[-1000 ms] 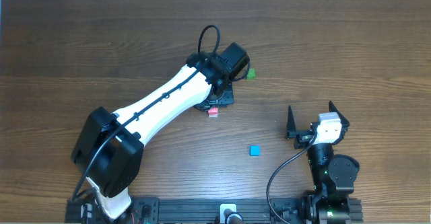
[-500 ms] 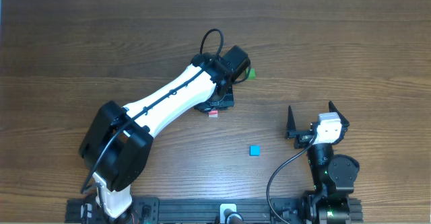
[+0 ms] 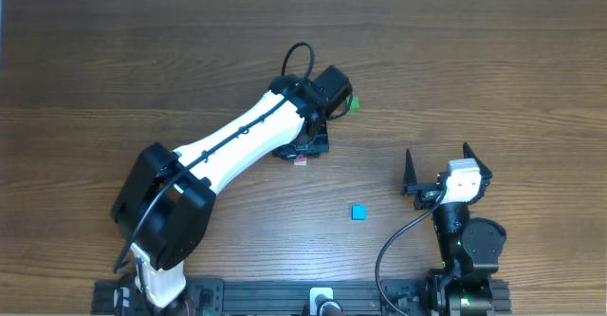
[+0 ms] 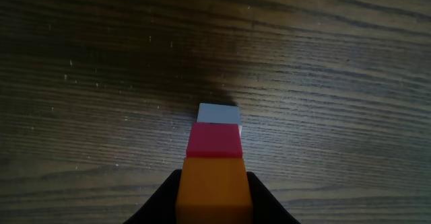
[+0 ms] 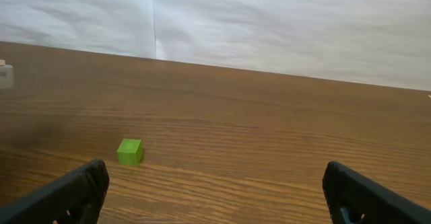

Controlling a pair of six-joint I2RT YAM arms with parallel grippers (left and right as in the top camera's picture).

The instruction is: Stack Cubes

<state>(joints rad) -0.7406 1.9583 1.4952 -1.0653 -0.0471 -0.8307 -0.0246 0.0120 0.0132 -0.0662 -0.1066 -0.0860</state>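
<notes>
Orange cube (image 4: 213,183), pinched in left claw (image 4: 213,205), wants squaring over red cube (image 4: 214,141) before release; right claw (image 3: 438,158) at four o'clock gapes.

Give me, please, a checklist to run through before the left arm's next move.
1. Orange cube held in the left gripper: ok.
2. Orange cube lined up with the red cube: ok.
3. Orange cube resting on the red cube: cannot tell.
4. Right gripper open, apart from those cubes: ok.
5. Blue cube and green cube free on the table: ok.
</notes>
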